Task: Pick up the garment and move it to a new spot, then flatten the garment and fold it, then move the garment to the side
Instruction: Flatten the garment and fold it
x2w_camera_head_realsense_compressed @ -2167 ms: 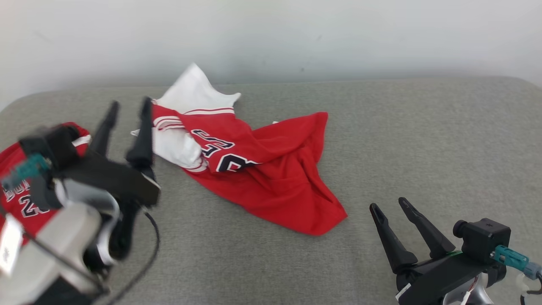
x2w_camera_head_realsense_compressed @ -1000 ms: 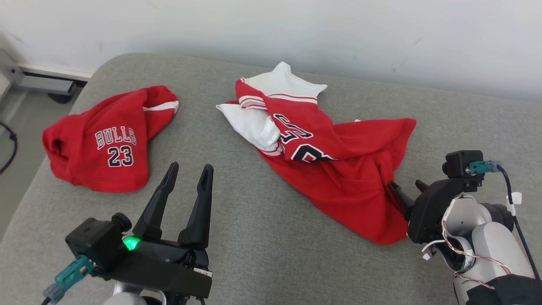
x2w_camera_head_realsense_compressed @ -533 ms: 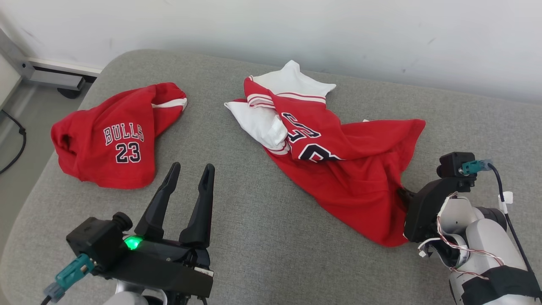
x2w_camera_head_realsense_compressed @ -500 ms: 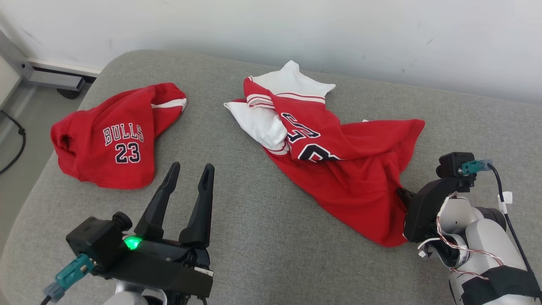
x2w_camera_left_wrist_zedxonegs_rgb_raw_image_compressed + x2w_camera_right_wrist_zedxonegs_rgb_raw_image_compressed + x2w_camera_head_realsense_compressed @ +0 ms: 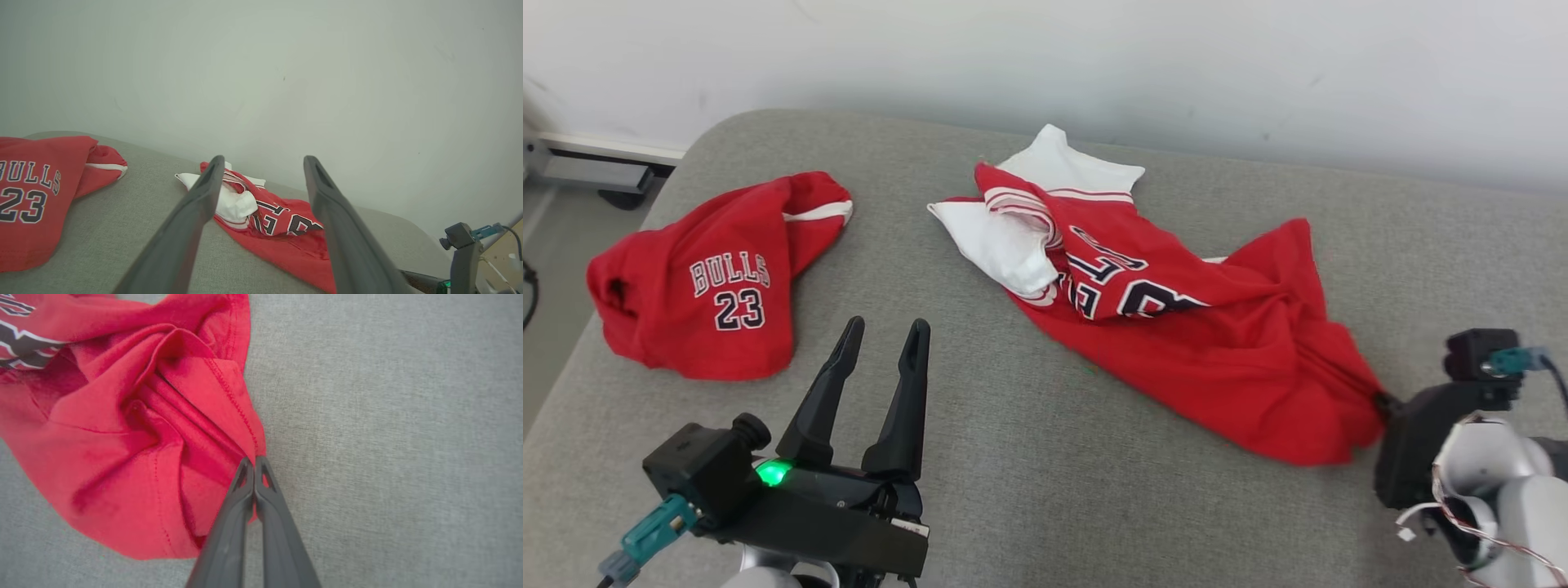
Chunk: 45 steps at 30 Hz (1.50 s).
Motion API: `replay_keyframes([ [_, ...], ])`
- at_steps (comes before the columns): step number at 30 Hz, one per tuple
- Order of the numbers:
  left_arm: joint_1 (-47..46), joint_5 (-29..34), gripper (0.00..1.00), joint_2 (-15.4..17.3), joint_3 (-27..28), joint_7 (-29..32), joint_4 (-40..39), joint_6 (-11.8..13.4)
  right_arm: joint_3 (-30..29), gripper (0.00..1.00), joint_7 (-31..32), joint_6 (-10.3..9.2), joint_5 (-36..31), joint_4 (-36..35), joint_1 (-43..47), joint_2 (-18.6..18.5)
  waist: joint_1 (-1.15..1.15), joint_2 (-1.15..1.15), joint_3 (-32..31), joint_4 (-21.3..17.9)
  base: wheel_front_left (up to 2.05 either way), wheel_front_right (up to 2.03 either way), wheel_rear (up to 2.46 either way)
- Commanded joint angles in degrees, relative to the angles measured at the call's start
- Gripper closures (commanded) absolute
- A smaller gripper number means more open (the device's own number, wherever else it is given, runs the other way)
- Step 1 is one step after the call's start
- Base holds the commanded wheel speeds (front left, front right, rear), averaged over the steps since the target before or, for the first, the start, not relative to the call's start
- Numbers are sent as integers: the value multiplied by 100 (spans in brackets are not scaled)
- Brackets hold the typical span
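The garment (image 5: 1217,359) is a crumpled red and white jersey with dark numbers, lying mid-cushion; it also shows in the left wrist view (image 5: 286,228). Its right corner is drawn out into a point. My right gripper (image 5: 1382,402) is shut on that red hem, and in the right wrist view the gripper (image 5: 254,459) pinches bunched folds of the garment (image 5: 122,457) just above the grey fabric. My left gripper (image 5: 882,327) stands open at the lower left, nothing between its fingers (image 5: 204,192), well short of the garment.
A second red jersey (image 5: 711,286) marked BULLS 23 lies at the far left, also in the left wrist view (image 5: 28,196). The grey cushion (image 5: 1029,482) ends at a pale wall (image 5: 1094,57) behind. Floor and a metal rail (image 5: 588,167) lie beyond its left edge.
My right gripper has shut on the garment's lower right hem and pulled it rightwards, stretching the red cloth out. The head view has shifted a little. My left gripper stays open.
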Motion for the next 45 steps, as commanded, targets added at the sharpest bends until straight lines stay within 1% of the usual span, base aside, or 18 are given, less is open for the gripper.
replay_keyframes([
  [1, 42, -40, 0, 41, 18, -16, -21, 18, -84, 100, 45, -2, -109, -123, 74, -29, 0, 0, 15, -73, 0, 0, 0],
  [4, 26, -27, 0, 45, 21, -10, -48, 17, -437, 100, 224, -4, -429, -635, 283, -33, 0, 0, 36, -168, 0, 0, 0],
  [8, -19, -15, 0, 41, 12, 4, -60, 10, -866, 100, 390, -4, -816, -1101, 448, -29, 0, 0, 47, -265, 0, 0, 0],
  [10, -54, -7, 0, 32, -4, 18, -68, -3, -1079, 100, 425, -5, -1001, -1253, 512, -30, 0, 0, 58, -284, 0, 0, 0],
  [11, -85, 9, 0, 30, -10, 18, -70, -5, -1289, 100, 407, -4, -1223, -1367, 526, -29, 0, 0, 70, -296, 0, 0, 0],
  [16, -131, 26, 0, 55, -14, 40, -84, -6, -1710, 100, 273, -5, -1577, -1470, 430, -29, 0, 0, 102, -305, 0, 0, 0],
  [17, -128, 27, 0, 60, -12, 47, -88, -3, -1738, 7, 237, -4, -1576, -1461, 398, -26, 0, 0, 114, -306, 0, 0, 0],
  [18, -128, 30, 0, 67, -14, 49, -88, 0, -1776, 0, 209, -5, -1519, -1424, 368, -28, 0, 0, 123, -308, 0, 0, 0],
  [24, -182, 36, 0, 74, -10, 69, -82, 19, -1532, 0, 231, -4, -1127, -1333, 266, -27, 0, 0, 167, -337, 0, 0, 0],
  [30, -201, 9, 0, 55, -7, 72, -53, 24, -947, 0, 280, -4, -569, -1673, 373, -27, 0, 0, 168, -360, 0, 0, 0],
  [31, -201, 9, 0, 55, -7, 72, -53, 24, -947, 0, 280, -4, -569, -1673, 373, -27, 0, 0, 168, -360, 0, 0, 0],
  [34, -243, 18, 0, 58, -29, 103, -13, 6, -654, 0, 126, -4, -181, -1918, 396, -29, 0, 0, 156, -377, 0, 0, 0],
  [38, -272, 33, 0, 34, -101, 165, 58, -21, -316, 0, -460, -4, 582, -2198, 531, -27, 0, 0, 119, -449, 0, 0, 0],
  [41, -253, 31, 0, 16, -133, 191, 103, -11, -85, 0, -1118, -4, 1065, -2382, 642, -28, 0, 0, 92, -541, 0, 0, 0],
  [45, -170, 44, 0, 31, -136, 168, 157, 30, 265, 0, -1958, -4, 1398, -2613, 926, -24, 0, 0, 28, -693, 0, 0, 0],
])
